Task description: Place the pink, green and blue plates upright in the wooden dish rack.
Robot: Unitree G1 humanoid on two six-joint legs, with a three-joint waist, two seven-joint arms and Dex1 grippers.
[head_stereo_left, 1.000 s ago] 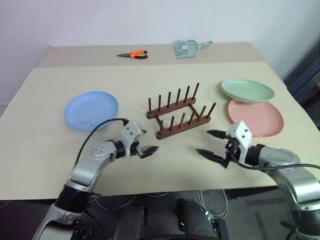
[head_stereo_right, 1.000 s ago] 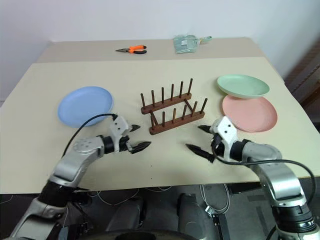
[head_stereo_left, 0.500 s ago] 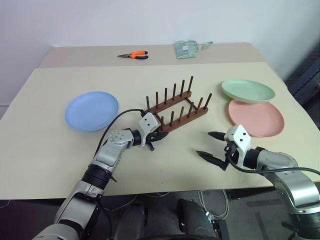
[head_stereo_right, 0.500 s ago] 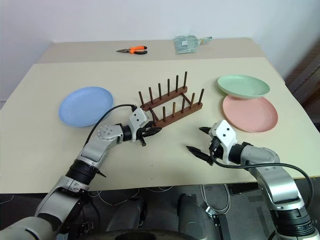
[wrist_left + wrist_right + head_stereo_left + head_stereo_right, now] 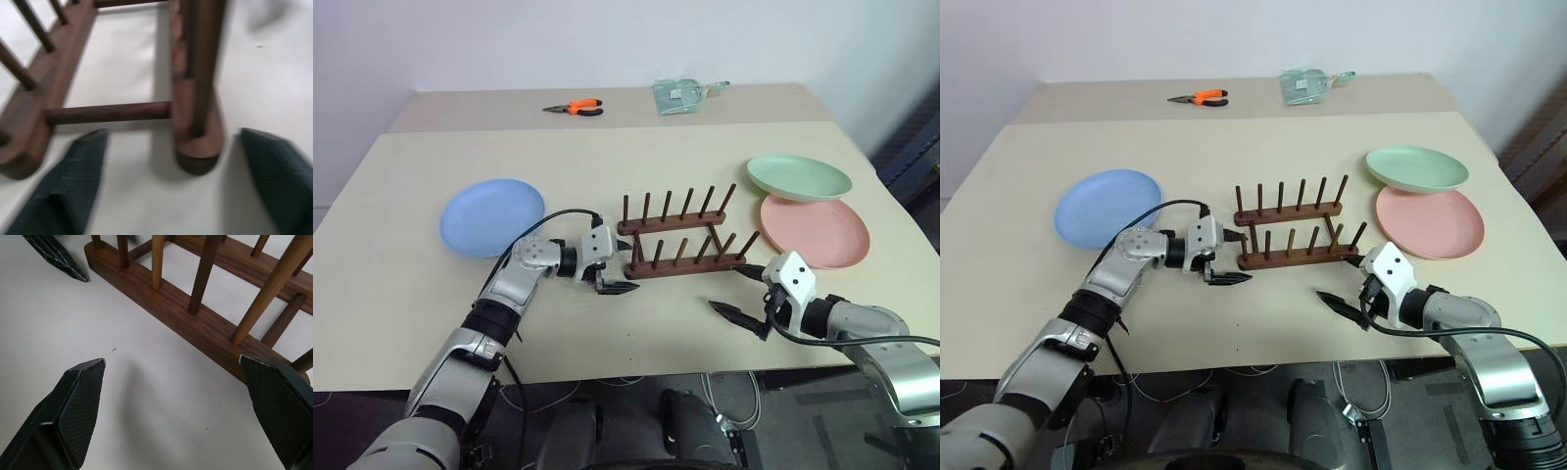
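Near the middle of the worktop [image 5: 401,284], somewhat toward its front edge, stands the wooden dish rack [image 5: 680,238], empty, its two rails running roughly parallel to that edge. The left claw [image 5: 610,270] sits at the rack's left end, spread, with the near rail's tip between its fingers and nothing gripped. The right claw [image 5: 744,291] is also spread and empty, just off the rack's right front corner.

Risks, as I judge them: both claws flank a light rack, so a careless sweep from either arm could nudge or spin it out of line. The left claw's lower finger lies close to the rail end, and closing or lifting there could drag the rack. The green plate [image 5: 799,177] rests partly on the pink plate [image 5: 815,230] by the right edge; picking up the pink one first would tip the green one off. All three lie flat, so a thin rim grasp may slip.

Count: three plates, with the blue plate [image 5: 492,215] alone toward the left edge; one rack with two peg rows; two claws; one pair of orange pliers [image 5: 574,107] and one clear dustpan [image 5: 684,95] at the far edge.
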